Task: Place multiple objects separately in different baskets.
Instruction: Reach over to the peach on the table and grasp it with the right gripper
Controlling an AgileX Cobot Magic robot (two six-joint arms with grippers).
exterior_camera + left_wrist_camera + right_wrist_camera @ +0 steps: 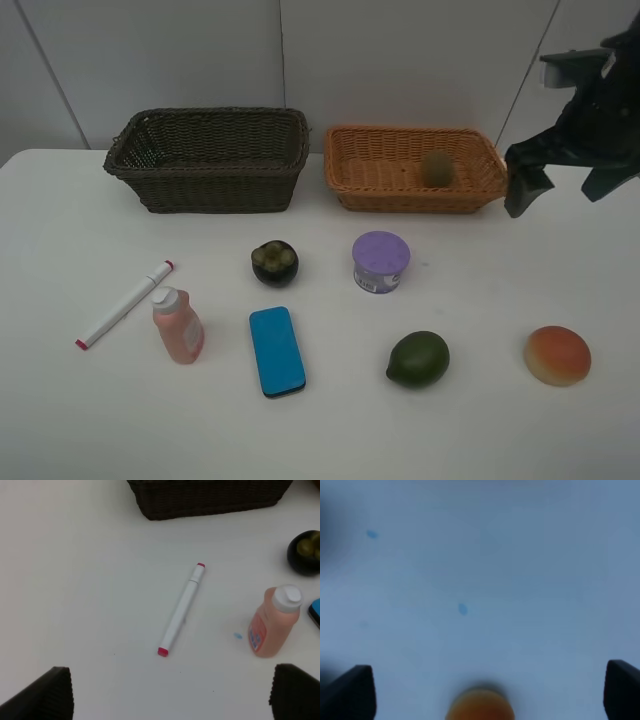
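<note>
Seven items loose on the worktop (60,420); eighth, brown kiwi (437,168), lying in the light orange basket (415,200), beside the dark brown basket (210,190). Left fingers (42,695) spread wide, holding nothing, hovering short of the white marker (182,610), pink bottle (272,625) nearby. Right fingers (350,692) equally wide, empty, held high at the worktop's right, orange-red fruit (480,707) just showing between them. Probably light and firm but round and smooth, so liable to squirt out: pinch across the widest middle, low down. Marker looks stiff, thin, prone to rolling: take mid-barrel, square across its length. Bottle likely slick plastic: grip the body, not the cap.
</note>
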